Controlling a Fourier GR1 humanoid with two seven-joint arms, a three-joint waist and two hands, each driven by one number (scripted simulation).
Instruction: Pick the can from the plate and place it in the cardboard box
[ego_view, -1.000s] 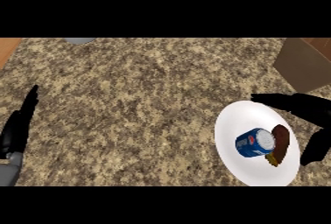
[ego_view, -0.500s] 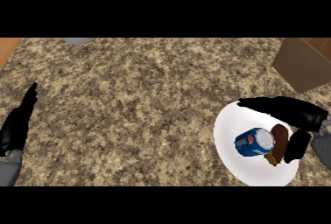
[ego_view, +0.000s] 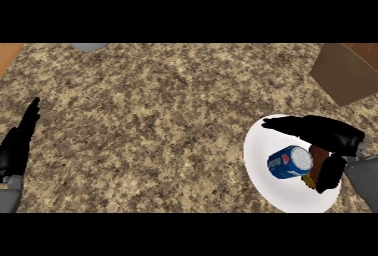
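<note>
A blue can (ego_view: 290, 162) lies on its side on the white plate (ego_view: 275, 192) at the lower right of the counter. My right hand (ego_view: 331, 136) hovers over the plate just right of the can, open, with its fingers arched above the can and its thumb below; it holds nothing. A brown item (ego_view: 318, 165) lies on the plate beside the can, partly hidden by this hand. The cardboard box (ego_view: 350, 70) stands at the upper right corner. My left hand (ego_view: 18, 147) rests open at the left edge, fingers straight.
The speckled stone counter (ego_view: 148, 125) stretches across the view. A grey object (ego_view: 89, 47) shows at the top edge, left of centre. A strip of wood surface (ego_view: 9, 52) shows at the top left corner.
My right hand has moved left over the plate, closing in on the can from the right. The can, plate and left hand have stayed in place.
</note>
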